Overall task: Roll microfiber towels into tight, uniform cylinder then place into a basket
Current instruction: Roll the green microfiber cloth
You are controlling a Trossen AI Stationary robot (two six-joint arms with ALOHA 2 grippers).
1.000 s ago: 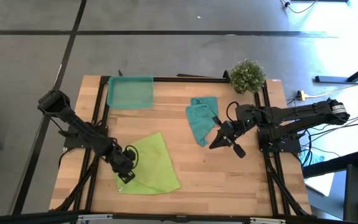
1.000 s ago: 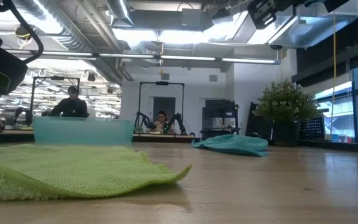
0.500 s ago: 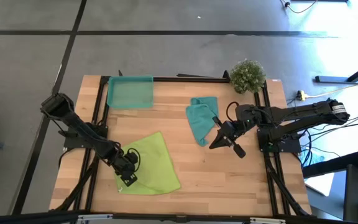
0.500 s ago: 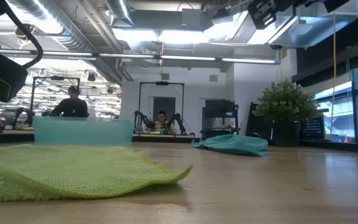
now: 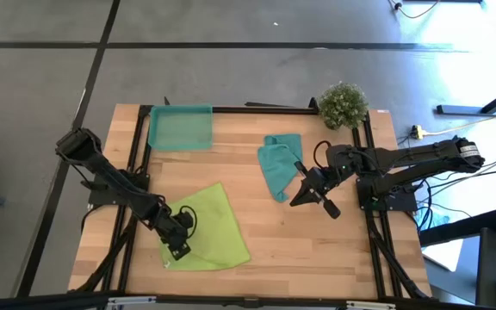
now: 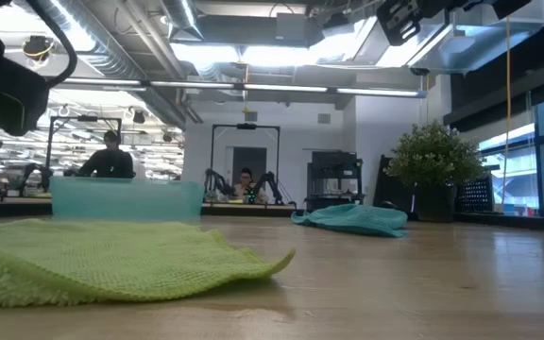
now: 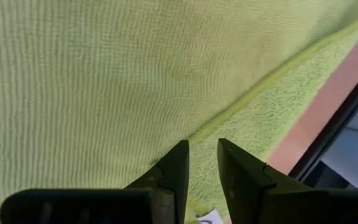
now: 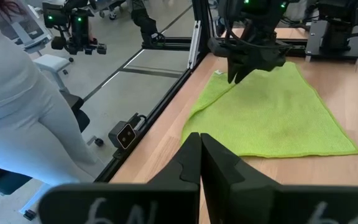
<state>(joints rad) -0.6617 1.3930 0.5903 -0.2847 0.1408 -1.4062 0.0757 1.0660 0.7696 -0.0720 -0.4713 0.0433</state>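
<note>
The lime-green towel (image 5: 205,228) lies flat at the table's near left; it also shows in the low view (image 6: 111,264). My left gripper (image 5: 177,250) points down over its near left corner. Its fingers stand a narrow gap apart (image 7: 204,152) at a hemmed edge (image 7: 253,93) of the cloth. The teal towel (image 5: 278,164) lies crumpled at the far middle. My right gripper (image 5: 296,201) hangs shut and empty (image 8: 201,140) just beside the teal towel's near end. The basket (image 5: 180,127) stands at the far left. My left gripper comes at the green towel's near left corner (image 8: 229,79) from above, pointing down. I cannot tell whether its fingertips touch the cloth.
A potted plant (image 5: 344,103) stands at the far right corner. Black frame rails (image 5: 136,172) run along the table's left and right sides. A person (image 8: 23,93) stands beyond the table's near edge. Bare wood lies between the two towels.
My left gripper has gone a little toward the table's near edge, along the green towel's left side.
</note>
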